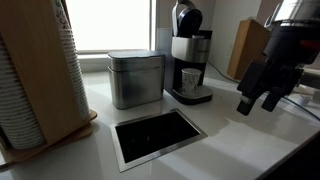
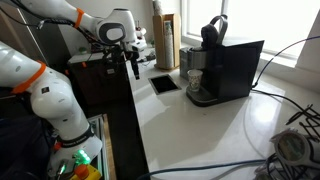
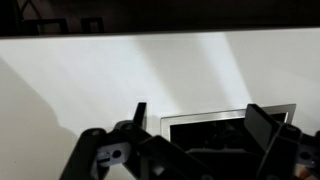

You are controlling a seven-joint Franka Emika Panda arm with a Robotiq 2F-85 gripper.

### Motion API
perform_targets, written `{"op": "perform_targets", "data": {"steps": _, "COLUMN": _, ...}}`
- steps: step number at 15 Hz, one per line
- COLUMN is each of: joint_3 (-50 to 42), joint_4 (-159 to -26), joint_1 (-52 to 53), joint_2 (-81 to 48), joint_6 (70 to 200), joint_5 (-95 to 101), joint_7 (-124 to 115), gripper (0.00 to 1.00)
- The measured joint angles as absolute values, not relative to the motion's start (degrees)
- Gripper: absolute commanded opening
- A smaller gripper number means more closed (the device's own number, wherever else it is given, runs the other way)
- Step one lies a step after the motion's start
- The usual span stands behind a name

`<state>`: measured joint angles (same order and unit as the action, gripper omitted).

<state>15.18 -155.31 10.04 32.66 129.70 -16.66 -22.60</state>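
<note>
The white countertop (image 1: 232,132) lies under a bright window (image 1: 110,25). Near its front edge is a square steel-framed opening (image 1: 157,136), dark inside. The black two-finger gripper (image 1: 257,103) hangs beside it, fingers apart. At the back edge, a small cup (image 1: 190,78) sits in the black coffee machine (image 1: 190,45).

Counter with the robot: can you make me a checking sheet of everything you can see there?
Surface: white counter, smooth and brightly lit.
Job's things: square metal-framed opening set into the counter, the nearest thing to the gripper.
Clutter: metal tin; coffee machine with a cup under it; stack of white cups.
Gripper: gripper open, holding nothing, over the counter.
Cables: loose cables lying on the counter in an exterior view.
Surroundings: bright window behind the counter.
</note>
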Motion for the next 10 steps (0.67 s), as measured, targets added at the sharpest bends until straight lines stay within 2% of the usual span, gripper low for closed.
{"op": "perform_targets", "data": {"steps": 6, "joint_3": 15.2, "joint_4": -155.2, "joint_1": 9.8, "joint_2": 32.7, "joint_6": 129.7, "joint_5": -16.1, "joint_7": -23.1, "gripper": 1.00}}
{"op": "perform_targets", "data": {"steps": 10, "joint_3": 15.0, "joint_4": -153.5, "joint_1": 4.4, "joint_2": 34.4, "joint_6": 131.2, "joint_5": -10.6, "joint_7": -28.7, "gripper": 1.00}}
